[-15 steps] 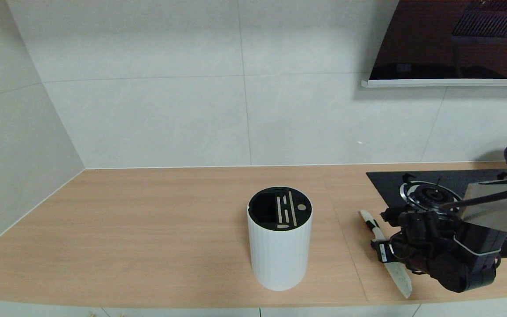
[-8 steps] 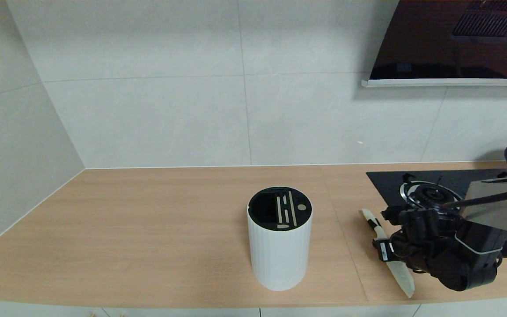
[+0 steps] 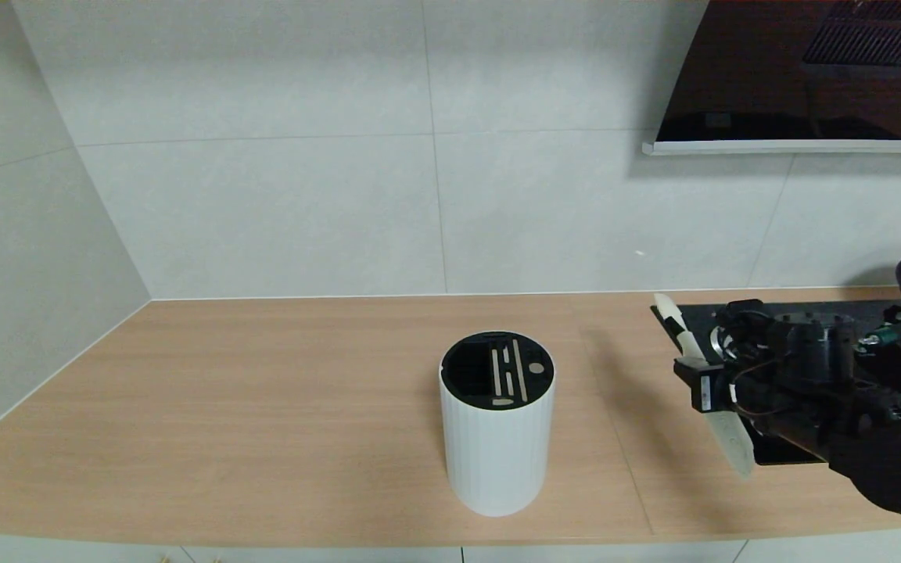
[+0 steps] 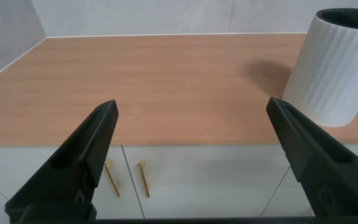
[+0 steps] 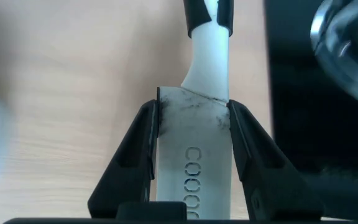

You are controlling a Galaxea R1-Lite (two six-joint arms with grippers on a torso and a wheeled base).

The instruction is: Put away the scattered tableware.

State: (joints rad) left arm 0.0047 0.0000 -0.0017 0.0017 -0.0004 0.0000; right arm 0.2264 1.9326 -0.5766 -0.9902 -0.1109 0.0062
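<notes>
The knife [image 3: 732,442] was pinched between the jaws of the right gripper [image 3: 705,383] (left gripper [image 4: 191,109] wide open, empty), not yet put in the holder [image 3: 497,438], well apart.

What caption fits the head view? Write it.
Right claw holds a white knife above the countertop, right of the knife block.

Matt wood-grain countertop [image 3: 263,391], a ribbed white matt-plastic holder [image 3: 497,446] with a black top, a smooth white knife [image 5: 194,127] with a grey-smudged, ceramic-looking blade, a glossy black glass hob [image 5: 316,143] and pale matt wall tiles [image 3: 263,211].
</notes>
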